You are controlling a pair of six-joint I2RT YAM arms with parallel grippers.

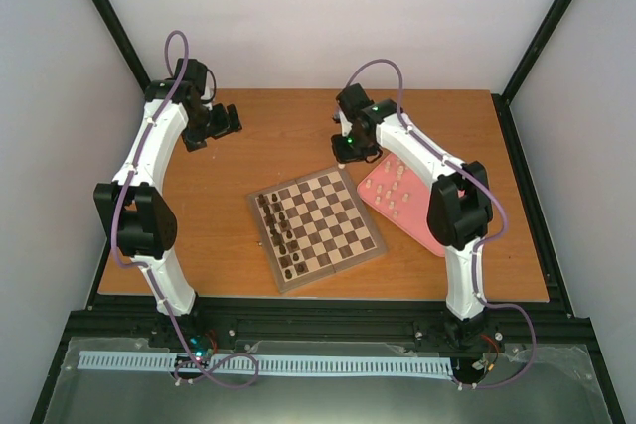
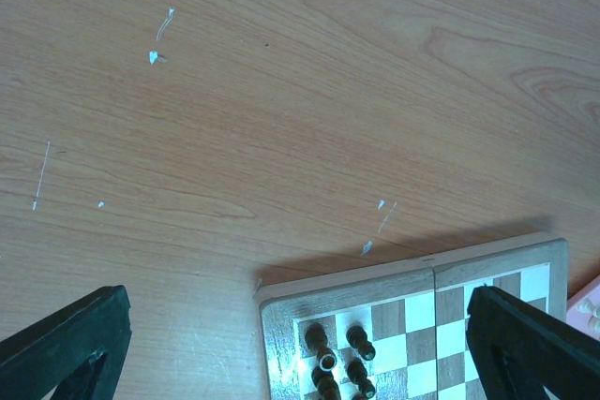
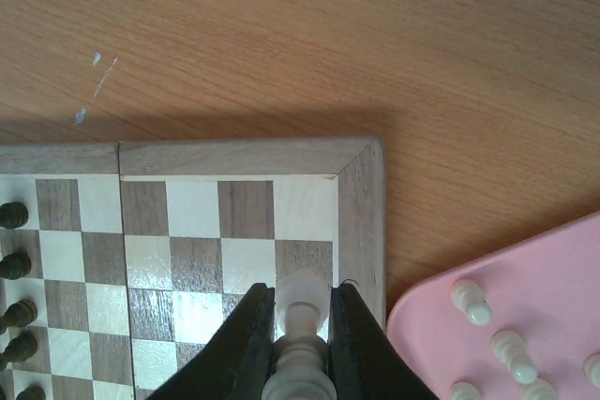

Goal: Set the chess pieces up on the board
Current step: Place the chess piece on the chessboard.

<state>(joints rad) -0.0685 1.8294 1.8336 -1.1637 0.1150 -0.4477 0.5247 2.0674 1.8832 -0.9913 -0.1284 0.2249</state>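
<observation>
The dark pieces (image 1: 283, 230) stand along the board's (image 1: 343, 235) 9 o'clock side, but no pale pieces (image 1: 396, 189) appear set; they lie in the pink tray (image 3: 553, 278) at 3 o'clock. The right claw (image 3: 302, 295) pinches one pale piece (image 3: 298, 351) above the board's 12 o'clock corner. The left claw (image 2: 295, 325) hangs spread and empty over the table (image 2: 281, 91) at 10 o'clock.

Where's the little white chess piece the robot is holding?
In the right wrist view, the pale chess piece is pinched in the right gripper, over the chessboard's corner squares, with the pink tray just to its right.
</observation>
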